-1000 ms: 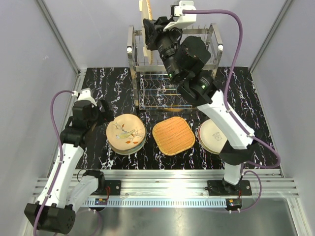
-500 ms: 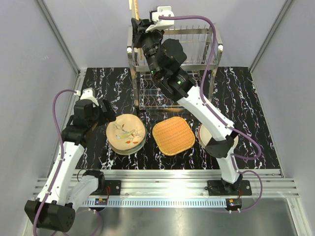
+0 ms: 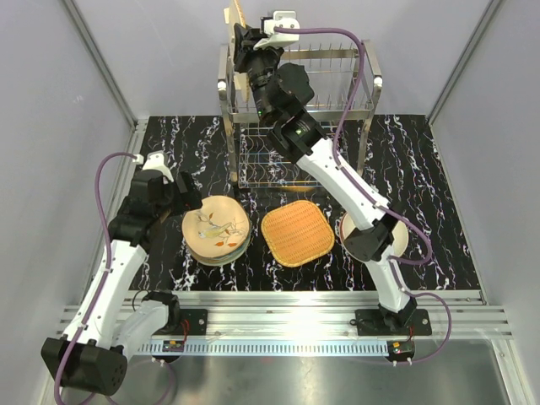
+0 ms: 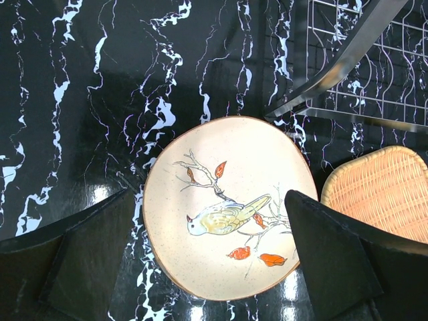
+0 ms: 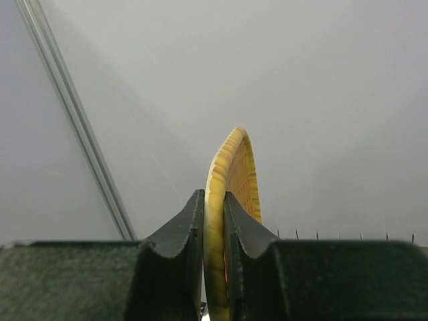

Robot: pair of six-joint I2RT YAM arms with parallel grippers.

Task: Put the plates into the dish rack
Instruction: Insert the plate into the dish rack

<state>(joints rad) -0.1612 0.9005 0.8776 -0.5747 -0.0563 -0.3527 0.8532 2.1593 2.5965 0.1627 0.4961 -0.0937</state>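
Note:
My right gripper (image 3: 240, 34) is shut on an orange woven plate (image 5: 231, 194), held on edge high above the left end of the steel dish rack (image 3: 371, 84); the plate also shows in the top view (image 3: 229, 17). My left gripper (image 4: 210, 251) is open, its fingers (image 4: 87, 254) well above the left edge of the top plate of a stack, a cream plate with a bird-and-branch print (image 4: 227, 200), also in the top view (image 3: 216, 228). A second orange woven plate (image 3: 295, 233) lies flat mid-table. A cream plate stack (image 3: 371, 234) sits at the right, partly hidden by my right arm.
The rack's lower grid shelf (image 3: 274, 160) faces the table front. Its frame leg (image 4: 341, 60) and grid show top right in the left wrist view. Grey enclosure walls stand on three sides. The table top is black marble (image 3: 169, 143).
My right gripper has swung left and down with the woven plate, from over the rack's middle to above its left end. My left gripper has shifted slightly over the bird plate.

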